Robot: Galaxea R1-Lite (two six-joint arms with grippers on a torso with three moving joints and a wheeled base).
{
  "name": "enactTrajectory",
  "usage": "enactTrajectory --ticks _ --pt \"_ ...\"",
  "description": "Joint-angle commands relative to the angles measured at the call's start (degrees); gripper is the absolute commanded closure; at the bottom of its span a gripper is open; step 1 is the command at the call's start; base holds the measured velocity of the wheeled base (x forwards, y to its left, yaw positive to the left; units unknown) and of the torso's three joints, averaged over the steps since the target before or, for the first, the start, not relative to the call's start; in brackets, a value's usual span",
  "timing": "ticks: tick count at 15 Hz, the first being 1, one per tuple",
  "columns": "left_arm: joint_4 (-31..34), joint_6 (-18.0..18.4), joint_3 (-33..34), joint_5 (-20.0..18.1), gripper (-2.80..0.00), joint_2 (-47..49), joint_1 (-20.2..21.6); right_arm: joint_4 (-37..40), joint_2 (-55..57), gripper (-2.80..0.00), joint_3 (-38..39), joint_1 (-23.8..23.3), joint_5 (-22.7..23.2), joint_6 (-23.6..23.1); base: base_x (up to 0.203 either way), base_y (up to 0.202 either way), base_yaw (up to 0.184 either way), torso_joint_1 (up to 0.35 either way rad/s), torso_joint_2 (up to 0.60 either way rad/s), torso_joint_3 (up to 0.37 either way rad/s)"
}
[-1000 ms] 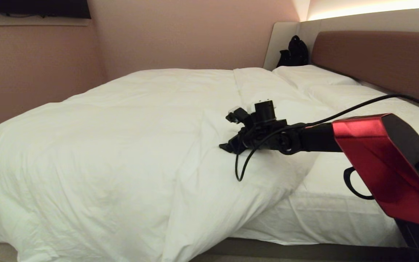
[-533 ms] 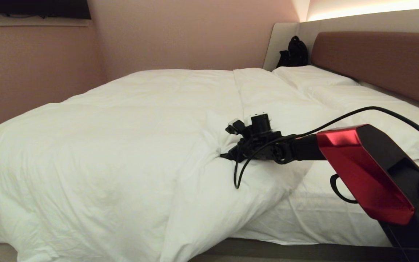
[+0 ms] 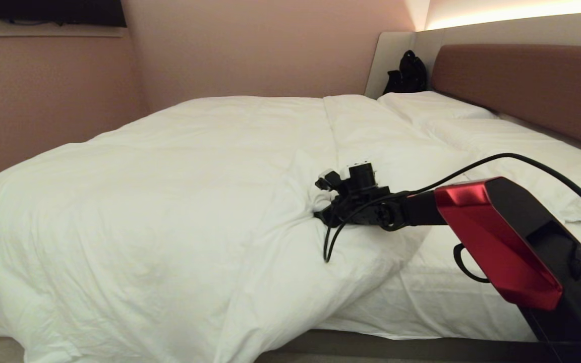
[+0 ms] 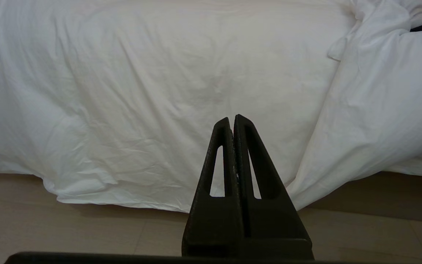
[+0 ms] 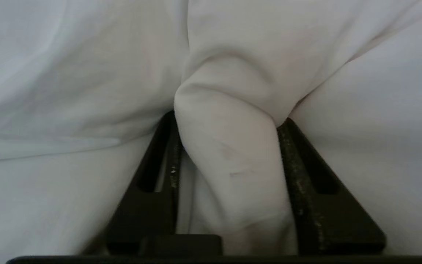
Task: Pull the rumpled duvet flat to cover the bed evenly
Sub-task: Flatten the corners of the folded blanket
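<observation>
Bed [image 3: 447,297] fills most of the head frame, bare sheet lower right. Duvet [image 3: 169,191] covers left and centre, hanging over the near edge. Right gripper [image 3: 321,214], centre frame, pinches a thick duvet fold [image 5: 229,157] between half-closed fingers. Left gripper [image 4: 232,121] fully closed, empty, near the floor.

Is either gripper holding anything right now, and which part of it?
The right gripper has a bunched fold of the duvet between its fingers, near the duvet's folded-back near corner. The left gripper is shut and holds nothing.
</observation>
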Motion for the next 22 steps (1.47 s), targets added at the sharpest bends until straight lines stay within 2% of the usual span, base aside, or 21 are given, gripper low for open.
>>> enactTrajectory --ticks 1,14,17,22 --pt "0.0 0.0 0.0 0.0 0.0 0.0 0.0 0.1 -0.6 0.0 0.1 0.0 -0.3 0.0 0.0 0.0 0.0 0.0 0.0 0.0" --pt "0.0 0.0 0.0 0.0 0.0 0.0 0.0 0.5 -13.9 0.0 2.4 0.3 -0.8 2.4 0.0 0.0 0.0 0.0 0.0 0.0" --pt "0.0 0.0 0.0 0.0 0.0 0.0 0.0 0.4 -21.5 0.0 10.6 0.3 -0.9 2.7 0.0 0.0 0.0 0.0 0.0 0.0" --pt "0.0 0.0 0.0 0.0 0.0 0.0 0.0 -0.1 -36.5 0.0 31.6 -0.4 -0.9 2.2 0.0 0.0 0.0 0.0 0.0 0.0"
